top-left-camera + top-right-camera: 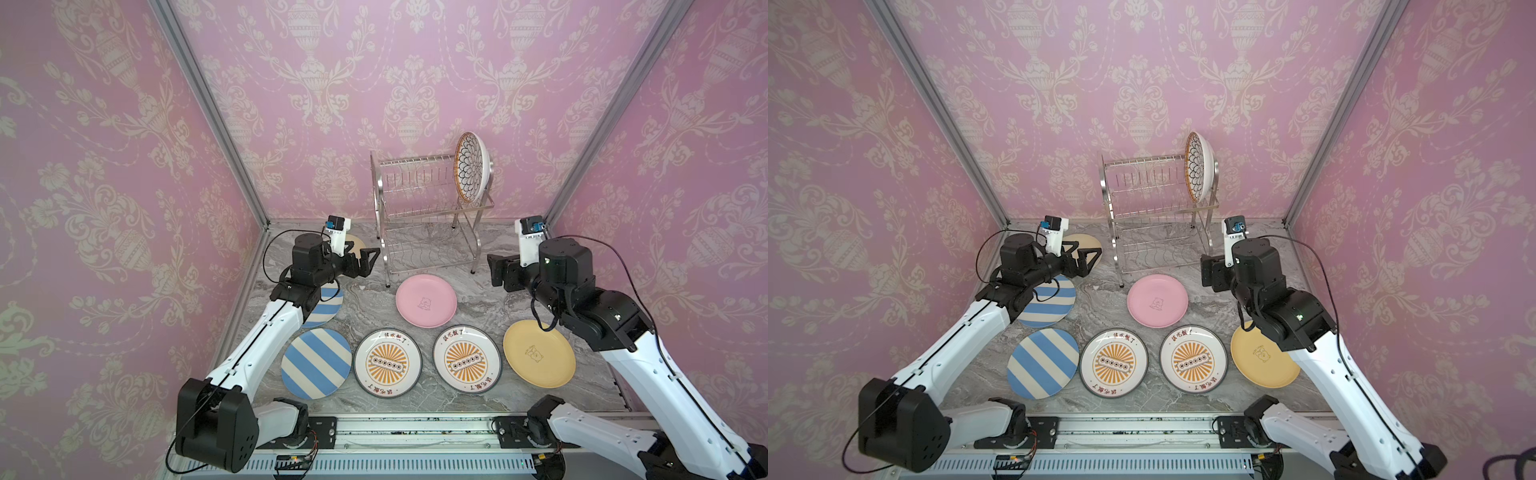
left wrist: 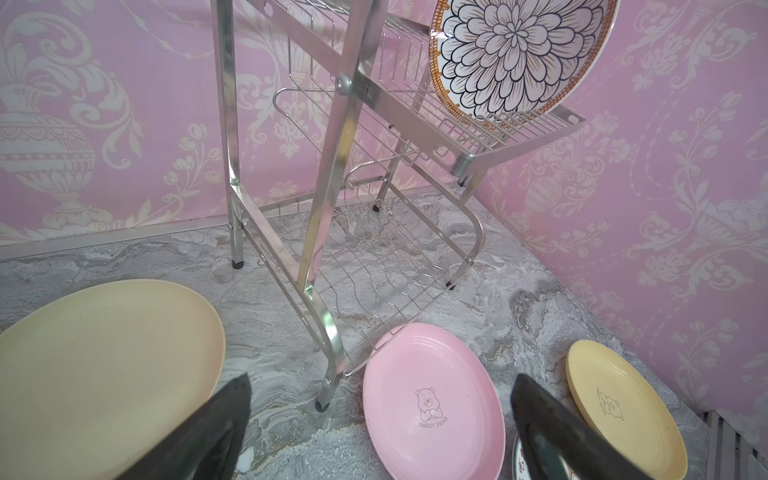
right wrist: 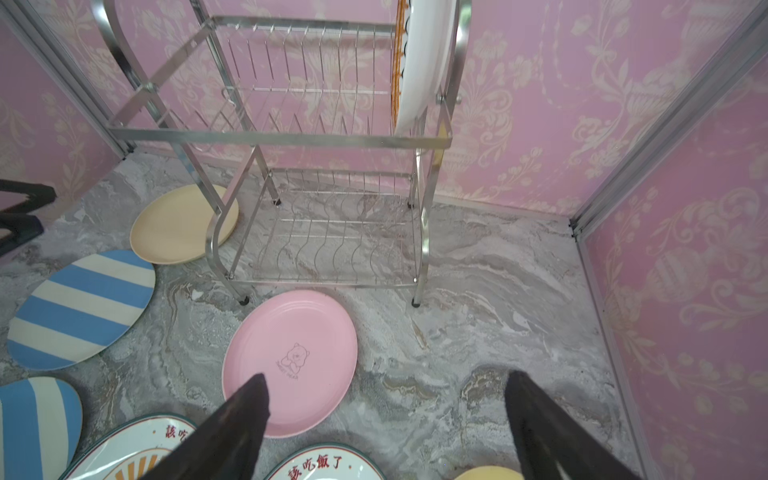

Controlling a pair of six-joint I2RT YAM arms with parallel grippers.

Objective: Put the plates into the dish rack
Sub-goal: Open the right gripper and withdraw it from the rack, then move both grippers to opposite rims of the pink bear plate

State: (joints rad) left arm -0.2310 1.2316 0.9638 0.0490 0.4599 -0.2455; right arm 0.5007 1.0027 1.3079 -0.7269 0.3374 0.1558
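my left gripper [image 1: 371, 262] and right gripper [image 1: 495, 270] hang with jaws apart, empty, on each side of the dish rack [image 1: 424, 216]. the flower plate [image 1: 471, 166] stands upright in the upper tier, right end. the pink plate [image 1: 426, 299] lies flat just before the rack's feet.

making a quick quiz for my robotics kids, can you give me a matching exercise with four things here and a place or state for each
1 flower plate
2 pink plate
3 dish rack
4 left claw

a open, holding nothing
b lying flat on the table
c standing on edge in the top tier
d shiny steel, two tiers

Pairs: 1-c, 2-b, 3-d, 4-a
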